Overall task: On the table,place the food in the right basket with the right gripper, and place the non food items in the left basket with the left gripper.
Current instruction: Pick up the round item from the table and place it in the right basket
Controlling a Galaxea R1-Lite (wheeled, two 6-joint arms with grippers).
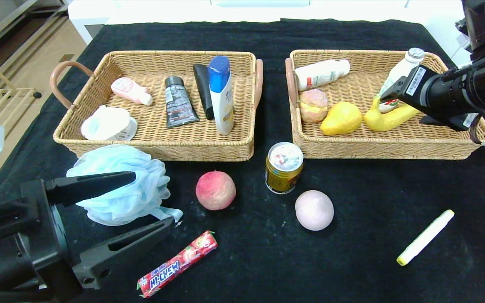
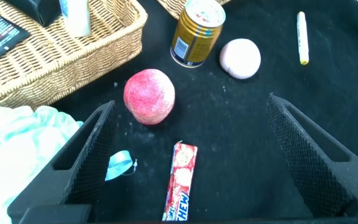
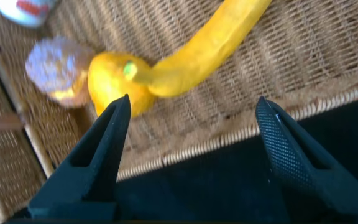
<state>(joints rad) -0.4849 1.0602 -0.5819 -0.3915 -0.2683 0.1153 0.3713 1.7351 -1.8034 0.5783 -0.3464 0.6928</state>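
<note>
**Still unsorted: candy, can, fruit and pen on the black cloth**

Nearest the robot, the red candy bar (image 1: 178,264) lies on the black table (image 1: 352,261), its wrapper reading "HI-CHEW" in white letters. Just beyond it sit a pink peach (image 1: 215,190), a gold can (image 1: 283,167) with a printed pull-tab lid whose writing is too small to read, and a pale pink ball-shaped item (image 1: 314,210). Far to the right lies a white and yellow marker pen (image 1: 425,237). At the left, a light blue bath pouf (image 1: 120,185) rests against the near wall of the left basket (image 1: 158,147).

The left gripper (image 1: 152,200) hovers well above the table at the near left, its fingers spread wide, with the pouf outside them to the left; its wrist camera shows the candy bar and peach between the fingers, with nothing held.

The left basket holds a white round container (image 1: 108,123), a small pink bottle (image 1: 131,91), a grey tube (image 1: 178,102), a black tube (image 1: 203,89) and a white bottle with a blue cap (image 1: 220,93); their print cannot be read.

The right basket (image 1: 385,147) holds a white bottle (image 1: 321,74) lying down, a cream puff (image 1: 313,105), a yellow pear-like fruit (image 1: 341,118), a banana (image 1: 387,119) and another white bottle (image 1: 403,69) leaning at the far side. The right gripper (image 3: 188,134) hangs above this basket, fingers apart and empty, over the banana.
</note>
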